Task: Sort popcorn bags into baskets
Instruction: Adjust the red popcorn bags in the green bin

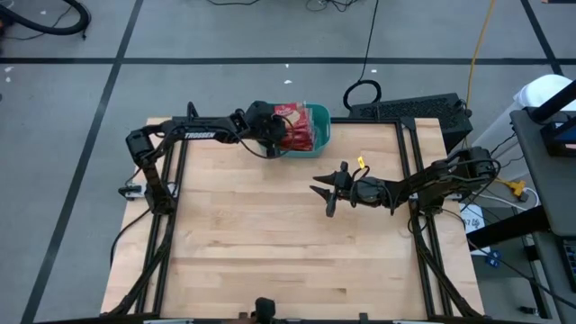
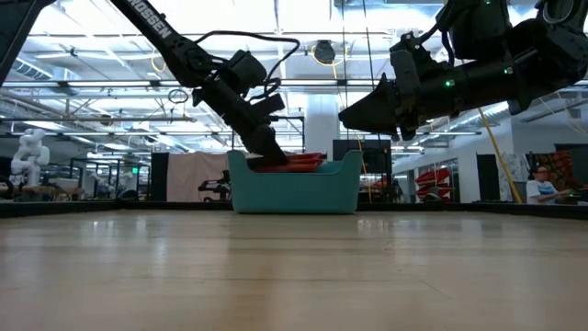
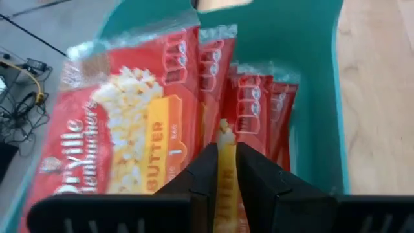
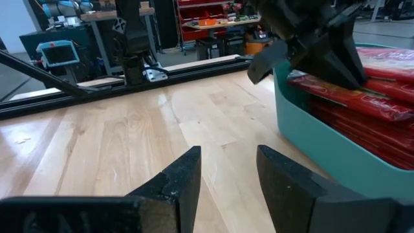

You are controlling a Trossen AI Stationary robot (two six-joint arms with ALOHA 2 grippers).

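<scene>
Several popcorn bags (image 3: 129,123) stacked in basket (image 1: 321,126) | left gripper (image 3: 226,169) over basket, clamped on one bag's edge | right gripper (image 4: 228,169) beside basket, fingers parted, holding nothing

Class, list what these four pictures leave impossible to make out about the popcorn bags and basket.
- Bag count: in the high view the left gripper covers the teal basket; bags overlap.
- Basket floor: hidden under bags.
- Pinched bag: only its edge shows.
- Right gripper: open, empty.
</scene>
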